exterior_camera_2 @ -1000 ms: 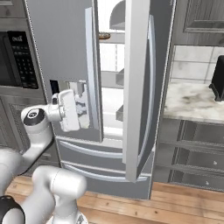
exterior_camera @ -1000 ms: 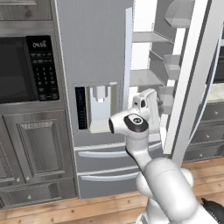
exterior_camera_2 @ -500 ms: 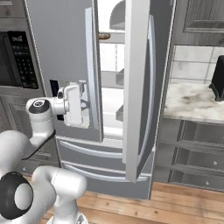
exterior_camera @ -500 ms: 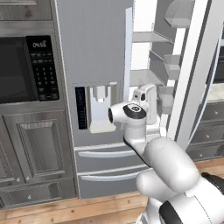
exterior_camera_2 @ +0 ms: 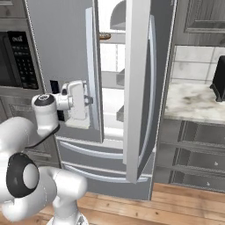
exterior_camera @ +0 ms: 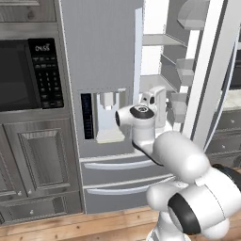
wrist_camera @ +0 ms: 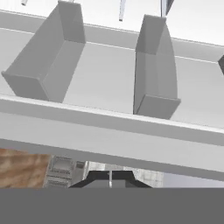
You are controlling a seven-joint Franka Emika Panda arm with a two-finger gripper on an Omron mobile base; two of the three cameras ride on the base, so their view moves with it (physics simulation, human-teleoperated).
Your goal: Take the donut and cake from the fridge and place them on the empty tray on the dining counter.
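Observation:
The fridge [exterior_camera: 101,52] stands in front of me with its right door [exterior_camera_2: 138,88] swung wide open and its white interior showing. On an upper shelf lies a small flat tan thing that looks like the donut [exterior_camera_2: 104,36]. The cake is hidden. My gripper [exterior_camera_2: 89,100] is shut with nothing in it. It sits at the inner edge of the closed left door, right by its long vertical handle [exterior_camera_2: 89,52]. In the hand view the gripper [wrist_camera: 110,176] has its tips together, facing the open door's grey bins [wrist_camera: 155,70]. The tray and the dining counter are out of view.
A black built-in microwave [exterior_camera: 21,80] sits left of the fridge, and the water dispenser [exterior_camera: 106,115] is in the left door. Two fridge drawers [exterior_camera: 122,164] lie below. On the right is a marble wall counter [exterior_camera_2: 193,101] with a dark appliance [exterior_camera_2: 218,77].
The arm has folded, its elbow rising and the lower links bulking up in front. The hand has stayed by the left door's edge and the jaws have come together.

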